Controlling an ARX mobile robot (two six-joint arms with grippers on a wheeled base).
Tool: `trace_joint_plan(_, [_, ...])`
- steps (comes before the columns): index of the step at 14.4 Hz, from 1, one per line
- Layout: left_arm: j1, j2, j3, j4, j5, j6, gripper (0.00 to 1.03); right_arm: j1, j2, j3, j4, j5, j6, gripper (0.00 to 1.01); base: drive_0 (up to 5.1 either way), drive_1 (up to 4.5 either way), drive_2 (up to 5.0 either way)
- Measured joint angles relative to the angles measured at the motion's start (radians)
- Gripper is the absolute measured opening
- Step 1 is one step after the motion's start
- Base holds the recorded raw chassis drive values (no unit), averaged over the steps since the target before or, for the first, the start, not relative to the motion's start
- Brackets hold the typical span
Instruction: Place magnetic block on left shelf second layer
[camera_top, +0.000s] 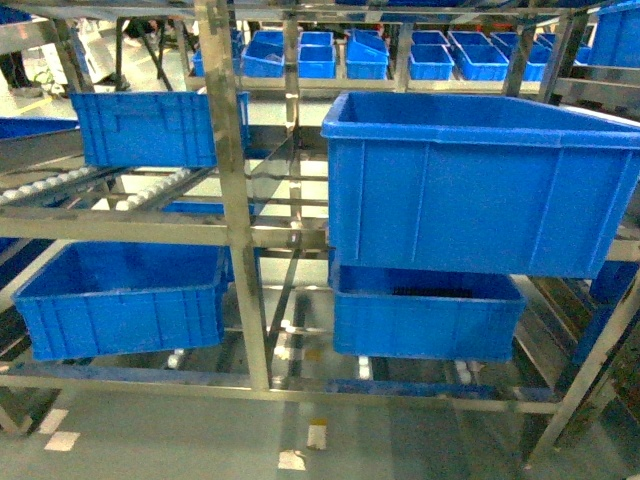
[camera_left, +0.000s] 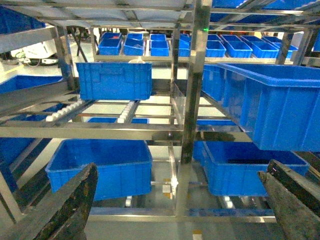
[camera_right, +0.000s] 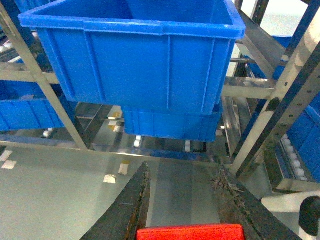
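Note:
The magnetic block (camera_right: 190, 232) is a red cube at the bottom edge of the right wrist view, and my right gripper (camera_right: 183, 170) is shut on it, its dark fingers (camera_right: 125, 215) running along both sides. The left shelf second layer (camera_top: 60, 185) is the steel tier with white roller rails, carrying a blue crate (camera_top: 150, 128); the left wrist view shows the same tier (camera_left: 65, 111) and crate (camera_left: 114, 80) ahead. My left gripper (camera_left: 178, 170) is open and holds nothing, its worn fingers (camera_left: 65, 210) at the lower corners. Neither gripper shows in the head view.
A large blue crate (camera_top: 480, 180) fills the right bay, close in front of the right wrist camera (camera_right: 135, 55). Lower blue crates (camera_top: 120, 300) (camera_top: 425, 315) sit below. A steel upright (camera_top: 235, 200) divides the bays. Several small blue bins (camera_top: 400, 55) stand on racks behind.

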Motion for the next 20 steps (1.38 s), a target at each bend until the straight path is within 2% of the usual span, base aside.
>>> trace_joint_plan(16, [0.0,0.0,0.0,0.002,0.001,0.0,0.98,0.0,0.0,0.0,0.002,0.002,0.0,0.33,0.1,4.27,-4.1])
trace_joint_plan(20, [0.0,0.0,0.0,0.001,0.0,0.0,0.98,0.0,0.004,0.0,0.008,0.0,-0.002,0.33,0.1,0.7,-0.6])
